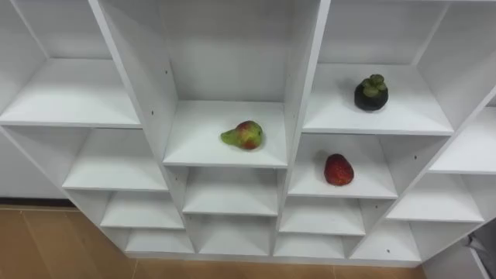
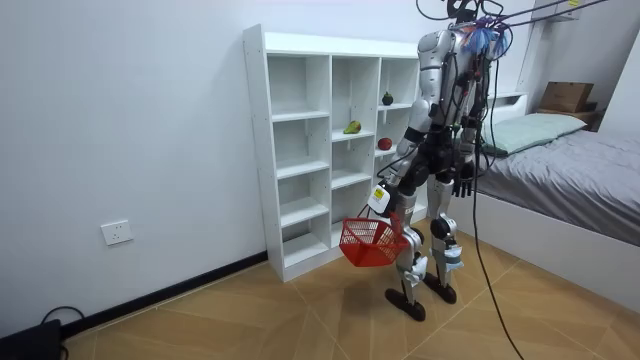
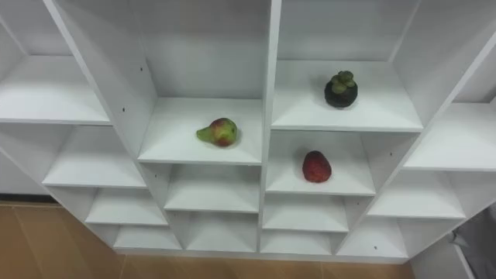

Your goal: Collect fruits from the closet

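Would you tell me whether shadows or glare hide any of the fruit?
Left eye view: soft, even light, no glare; the pear, mangosteen and red fruit cast only faint shadows. Room view: the shelf is dimmer inside, yet the red basket in the left hand shows plainly.

Cut off at the eye views' edges: top and outer columns of the white closet (image 1: pixel 304 77). Too small to read from across the room: left hand (image 2: pixel 381 203) at the red basket (image 2: pixel 370 243), right hand (image 2: pixel 462 186) by the hip, kind of the red fruit (image 2: pixel 384 143).
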Controlling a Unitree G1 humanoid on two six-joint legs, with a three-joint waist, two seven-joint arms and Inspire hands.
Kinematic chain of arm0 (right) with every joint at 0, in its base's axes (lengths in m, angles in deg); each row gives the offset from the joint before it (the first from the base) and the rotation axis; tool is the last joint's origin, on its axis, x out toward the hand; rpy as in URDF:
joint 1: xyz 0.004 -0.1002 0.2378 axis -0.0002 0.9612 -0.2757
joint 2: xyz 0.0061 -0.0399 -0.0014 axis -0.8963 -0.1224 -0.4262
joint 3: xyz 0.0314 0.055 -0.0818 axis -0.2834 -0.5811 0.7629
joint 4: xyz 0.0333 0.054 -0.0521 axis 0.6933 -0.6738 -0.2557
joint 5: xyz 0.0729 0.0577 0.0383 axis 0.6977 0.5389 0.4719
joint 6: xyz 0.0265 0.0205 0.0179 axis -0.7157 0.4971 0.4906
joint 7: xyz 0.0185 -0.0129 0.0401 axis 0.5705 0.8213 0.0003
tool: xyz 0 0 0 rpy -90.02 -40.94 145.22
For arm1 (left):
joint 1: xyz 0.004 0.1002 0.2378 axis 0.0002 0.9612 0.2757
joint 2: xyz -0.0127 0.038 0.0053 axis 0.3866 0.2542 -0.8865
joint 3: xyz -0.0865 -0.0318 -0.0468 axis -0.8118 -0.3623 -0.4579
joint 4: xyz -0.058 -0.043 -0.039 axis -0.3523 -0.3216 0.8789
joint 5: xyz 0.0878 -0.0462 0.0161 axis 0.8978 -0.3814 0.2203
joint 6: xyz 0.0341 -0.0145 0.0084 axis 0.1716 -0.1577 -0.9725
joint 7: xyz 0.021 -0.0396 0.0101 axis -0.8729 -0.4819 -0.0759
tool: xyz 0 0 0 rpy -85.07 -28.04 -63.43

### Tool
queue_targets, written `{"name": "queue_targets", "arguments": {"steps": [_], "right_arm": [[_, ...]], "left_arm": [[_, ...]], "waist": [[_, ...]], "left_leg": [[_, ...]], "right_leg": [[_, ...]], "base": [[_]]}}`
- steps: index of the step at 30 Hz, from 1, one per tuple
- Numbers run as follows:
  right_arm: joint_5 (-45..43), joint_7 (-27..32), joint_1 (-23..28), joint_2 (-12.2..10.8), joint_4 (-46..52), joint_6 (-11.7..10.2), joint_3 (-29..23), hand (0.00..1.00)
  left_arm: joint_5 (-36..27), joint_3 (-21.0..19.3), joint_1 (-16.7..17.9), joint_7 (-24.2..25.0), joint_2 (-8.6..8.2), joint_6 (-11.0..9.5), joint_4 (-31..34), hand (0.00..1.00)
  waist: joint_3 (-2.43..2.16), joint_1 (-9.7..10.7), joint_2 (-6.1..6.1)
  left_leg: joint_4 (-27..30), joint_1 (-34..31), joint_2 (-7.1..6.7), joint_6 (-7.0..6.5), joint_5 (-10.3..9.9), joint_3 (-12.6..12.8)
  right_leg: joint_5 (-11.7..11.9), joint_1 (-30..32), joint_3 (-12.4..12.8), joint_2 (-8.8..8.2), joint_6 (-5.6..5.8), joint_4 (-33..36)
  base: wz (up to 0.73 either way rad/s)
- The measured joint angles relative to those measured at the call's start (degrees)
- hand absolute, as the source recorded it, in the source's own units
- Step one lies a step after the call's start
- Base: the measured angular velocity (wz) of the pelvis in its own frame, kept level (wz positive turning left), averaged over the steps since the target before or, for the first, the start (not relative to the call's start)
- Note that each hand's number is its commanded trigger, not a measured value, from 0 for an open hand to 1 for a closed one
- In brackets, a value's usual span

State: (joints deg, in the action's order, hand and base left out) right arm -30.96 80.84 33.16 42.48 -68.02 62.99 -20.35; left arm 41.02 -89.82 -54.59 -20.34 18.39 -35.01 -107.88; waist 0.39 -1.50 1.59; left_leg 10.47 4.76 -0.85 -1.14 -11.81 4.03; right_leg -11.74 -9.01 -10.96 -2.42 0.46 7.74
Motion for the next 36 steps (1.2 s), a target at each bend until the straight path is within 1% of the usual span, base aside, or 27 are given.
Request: {"name": "queue_targets", "arguments": {"steps": [10, 18, 24, 29, 31, 33, 36], "right_arm": [[-0.7, 0.7, -0.1, 0.0, 0.1, -0.2, -0.1, 0.00], [-2.1, 4.5, -0.2, 0.0, 0.9, -1.2, -0.9, 0.00], [-2.3, 5.9, 0.0, 0.0, 1.2, -1.6, -0.9, 0.00], [-2.3, 8.2, 0.0, 0.0, 1.4, -2.7, -0.9, 0.00], [-2.3, 8.6, 0.1, 0.0, 2.5, -2.7, -1.1, 0.00], [-2.1, 9.4, 0.2, 0.0, 3.9, -3.6, -1.9, 0.00], [-1.9, 10.0, 0.9, 0.0, 7.1, -4.4, -2.0, 0.00]], "left_arm": [[0.0, 0.0, 0.1, 0.6, 0.23, 0.0, 0.0, 1.00], [0.1, 0.0, 0.2, 0.5, 0.25, 0.0, 0.0, 1.00], [0.1, 0.0, 0.3, 0.3, 0.23, 0.0, 0.0, 1.00], [0.2, 0.0, 0.3, 0.3, 0.24, 0.0, 0.0, 1.00], [0.3, 0.0, 0.3, 0.2, 0.25, 0.0, 0.0, 1.00], [0.6, 0.0, 0.2, 0.1, 0.25, -0.1, 0.0, 1.00], [0.6, 0.1, 0.1, -0.3, 0.25, -0.6, 0.1, 1.00]], "waist": [[0.07, -0.1, 0.08], [0.09, -0.2, 0.13], [0.08, -0.2, 0.11], [0.06, -0.1, 0.13], [0.07, -0.1, 0.16], [0.07, 0.0, 0.15], [0.06, 0.0, 0.15]], "left_leg": [[0.0, 0.0, 0.00, 0.00, 0.0, 0.0], [0.0, 0.0, 0.00, 0.00, 0.0, 0.0], [0.0, 0.0, -0.01, 0.01, 0.0, 0.0], [0.0, 0.1, -0.01, 0.01, 0.0, 0.0], [0.0, 0.0, -0.01, 0.00, 0.0, 0.0], [0.0, 0.0, 0.00, 0.00, 0.0, 0.0], [0.0, -0.1, 0.04, 0.00, 0.0, 0.3]], "right_leg": [[0.0, 0.0, 0.2, 0.01, 0.00, 0.0], [0.0, 0.0, 0.3, 0.00, 0.00, 0.0], [0.0, 0.0, 0.2, 0.00, 0.00, 0.0], [0.0, 0.0, 0.2, 0.00, 0.00, 0.0], [0.0, 0.0, 0.3, -0.01, 0.00, 0.0], [0.0, 0.1, 0.4, -0.01, 0.00, 0.0], [0.0, 0.3, 0.7, 0.03, 0.00, 0.0]], "base": [[0.00], [0.00], [0.00], [0.00], [0.00], [0.00], [-0.03]]}}
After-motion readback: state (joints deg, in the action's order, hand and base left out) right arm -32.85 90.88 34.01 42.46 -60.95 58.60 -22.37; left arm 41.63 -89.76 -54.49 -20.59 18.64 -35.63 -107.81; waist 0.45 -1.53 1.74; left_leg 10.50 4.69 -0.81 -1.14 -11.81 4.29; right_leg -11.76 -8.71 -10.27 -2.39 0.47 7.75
